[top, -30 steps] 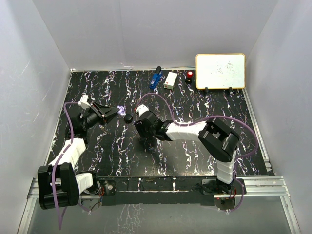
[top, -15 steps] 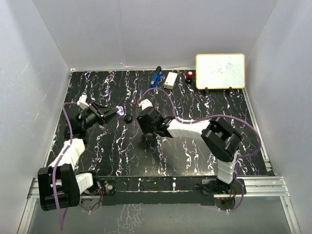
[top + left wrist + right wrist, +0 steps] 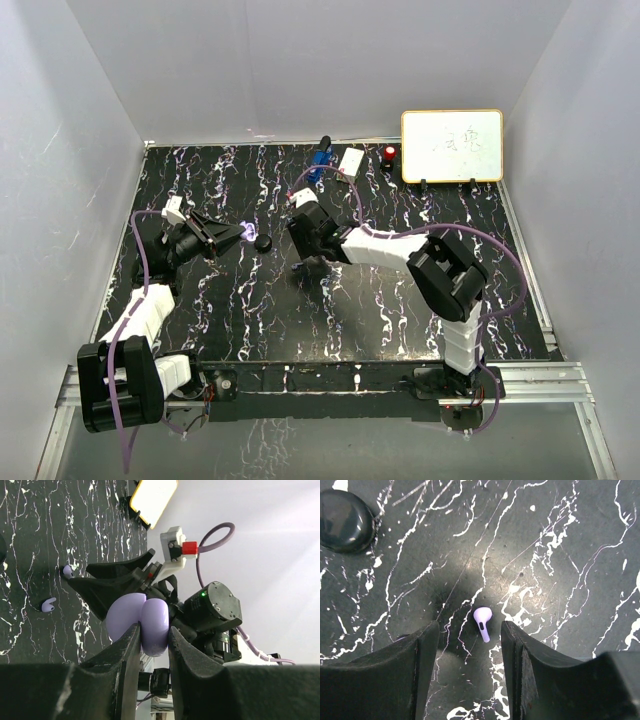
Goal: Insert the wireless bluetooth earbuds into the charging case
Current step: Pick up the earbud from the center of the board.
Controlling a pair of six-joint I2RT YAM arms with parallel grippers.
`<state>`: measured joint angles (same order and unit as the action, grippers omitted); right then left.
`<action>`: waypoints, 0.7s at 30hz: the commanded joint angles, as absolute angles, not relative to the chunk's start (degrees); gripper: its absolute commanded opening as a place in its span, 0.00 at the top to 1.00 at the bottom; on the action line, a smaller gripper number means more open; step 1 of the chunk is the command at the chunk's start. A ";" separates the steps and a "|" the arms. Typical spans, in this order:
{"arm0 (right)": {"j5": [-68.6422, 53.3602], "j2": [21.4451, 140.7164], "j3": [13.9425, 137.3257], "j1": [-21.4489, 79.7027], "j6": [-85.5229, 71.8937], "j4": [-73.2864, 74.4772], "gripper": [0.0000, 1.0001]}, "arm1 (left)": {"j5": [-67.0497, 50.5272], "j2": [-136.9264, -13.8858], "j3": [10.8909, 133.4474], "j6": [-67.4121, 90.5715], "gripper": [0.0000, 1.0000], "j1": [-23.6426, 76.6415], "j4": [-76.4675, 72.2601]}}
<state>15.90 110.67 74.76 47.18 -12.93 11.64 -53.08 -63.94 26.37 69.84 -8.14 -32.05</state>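
Between the two fingers of my right gripper (image 3: pixel 469 632), which stand wide open and hold nothing, one little purple earbud (image 3: pixel 482 622) lies flat on the table (image 3: pixel 570 555). It sits a bit nearer one finger than the other and touches neither. I think this can go wrong. The earbud is tiny and smooth, so if I close off-centre, one finger may push it first, and it may spin, pop out and skid away. If I go down too far, my fingers may bump the table. A round black puck (image 3: pixel 342 520) sits in the corner of my right wrist view, well apart from the earbud. Off to the side, my left gripper (image 3: pixel 153 629) is squeezed tight on the purple charging case (image 3: pixel 132 615) and holds it up off the table. I cannot tell if the case is open. A second earbud (image 3: pixel 48 605) lies on the table too. I think no earbud is in the case yet.
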 commanded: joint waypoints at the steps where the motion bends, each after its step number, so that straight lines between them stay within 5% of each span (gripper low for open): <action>1: 15.89 112.14 78.01 46.70 -12.02 12.75 0.50 | -55.37 -62.85 28.00 69.48 1.00 -8.48 -30.88; 21: 14.32 116.01 79.38 45.29 -12.00 13.36 0.55 | -55.55 -63.46 27.72 69.29 1.00 -8.44 -31.28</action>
